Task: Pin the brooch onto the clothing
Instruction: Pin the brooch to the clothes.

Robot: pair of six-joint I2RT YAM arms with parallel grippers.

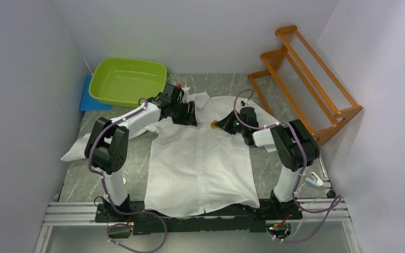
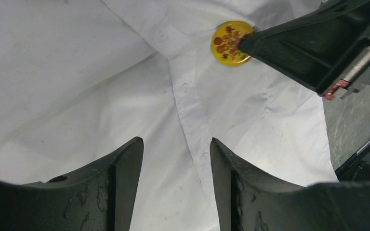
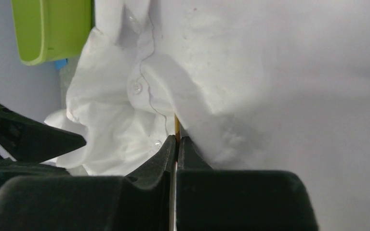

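The clothing, a white shirt (image 1: pixel 200 163), lies spread flat on the table with its collar at the far end. The brooch (image 2: pixel 229 43) is a round yellow disc with a red-orange pattern. My right gripper (image 1: pixel 220 124) is shut on its edge and holds it against the fabric just right of the button placket (image 2: pixel 185 88). In the right wrist view the brooch (image 3: pixel 177 126) shows edge-on, just past the closed gripper (image 3: pixel 177 138). My left gripper (image 2: pixel 176 142) hovers open over the placket near the collar, nothing between its fingers.
A green plastic basin (image 1: pixel 128 80) sits at the back left on a blue mat (image 1: pixel 86 96). An orange wooden rack (image 1: pixel 308 79) stands at the back right. White walls enclose the table on three sides. A shirt sleeve (image 1: pixel 79 150) trails to the left.
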